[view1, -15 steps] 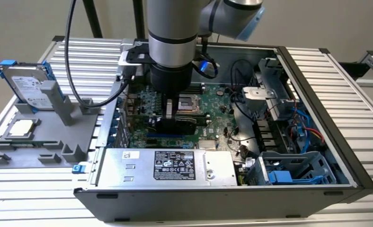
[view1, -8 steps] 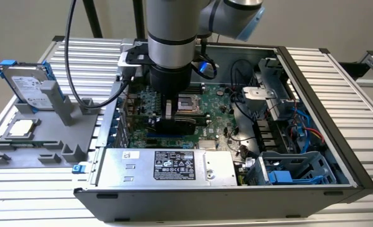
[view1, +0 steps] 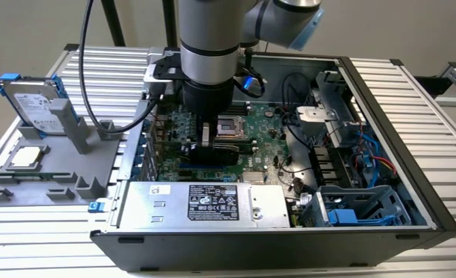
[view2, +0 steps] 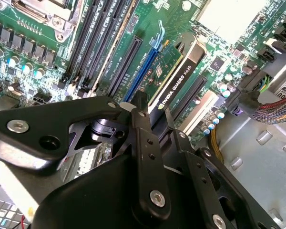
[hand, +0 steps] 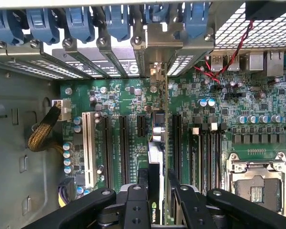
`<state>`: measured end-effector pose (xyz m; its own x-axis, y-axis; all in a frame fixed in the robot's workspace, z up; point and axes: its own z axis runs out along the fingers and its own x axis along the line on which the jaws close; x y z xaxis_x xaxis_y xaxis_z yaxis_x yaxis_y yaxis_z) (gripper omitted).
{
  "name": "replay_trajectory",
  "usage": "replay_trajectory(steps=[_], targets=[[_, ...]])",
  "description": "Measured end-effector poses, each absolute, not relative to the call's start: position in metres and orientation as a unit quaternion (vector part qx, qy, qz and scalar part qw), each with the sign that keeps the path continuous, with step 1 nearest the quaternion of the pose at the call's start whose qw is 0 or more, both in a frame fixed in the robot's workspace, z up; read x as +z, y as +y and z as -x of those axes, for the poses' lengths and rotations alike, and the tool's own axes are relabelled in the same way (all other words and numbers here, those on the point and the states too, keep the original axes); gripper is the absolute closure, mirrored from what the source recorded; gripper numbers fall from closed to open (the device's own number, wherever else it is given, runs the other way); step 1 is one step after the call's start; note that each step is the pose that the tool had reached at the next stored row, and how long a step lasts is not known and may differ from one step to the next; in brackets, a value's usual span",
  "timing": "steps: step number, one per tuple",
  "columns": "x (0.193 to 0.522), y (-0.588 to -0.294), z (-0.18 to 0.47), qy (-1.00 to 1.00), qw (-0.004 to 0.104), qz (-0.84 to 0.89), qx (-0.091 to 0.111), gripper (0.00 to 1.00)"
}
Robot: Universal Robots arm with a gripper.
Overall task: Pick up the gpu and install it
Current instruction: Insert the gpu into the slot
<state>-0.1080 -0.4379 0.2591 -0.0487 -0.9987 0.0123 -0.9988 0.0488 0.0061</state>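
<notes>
1. The gripper (view2: 155,112) is pinched on the upper edge of the gpu (view2: 174,78), which stands on edge over the motherboard (hand: 119,95) slots inside the computer case (view1: 382,87).
2. Whether the card is fully seated in its slot cannot be told.
3. Judged light, stiff and fragile; best held by its edges, clear of components.
4. White lettering runs along the cooler face; not transcribed.
5. The hard drive (view1: 35,107) stands at nine o'clock, outside the case.
</notes>
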Motion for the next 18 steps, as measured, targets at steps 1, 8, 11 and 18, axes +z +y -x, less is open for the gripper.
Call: replay_trajectory(steps=[1, 8, 11, 18], targets=[[0.2591, -0.4377, 0.108, -0.724, 0.006, -0.69, 0.002, 1.0], [0.2591, -0.4359, 0.1081, -0.724, 0.007, -0.69, 0.002, 1.0], [0.259, -0.4353, 0.1088, -0.724, 0.007, -0.69, 0.002, 1.0], [0.256, -0.4352, 0.1107, -0.724, 0.007, -0.69, 0.002, 1.0]])
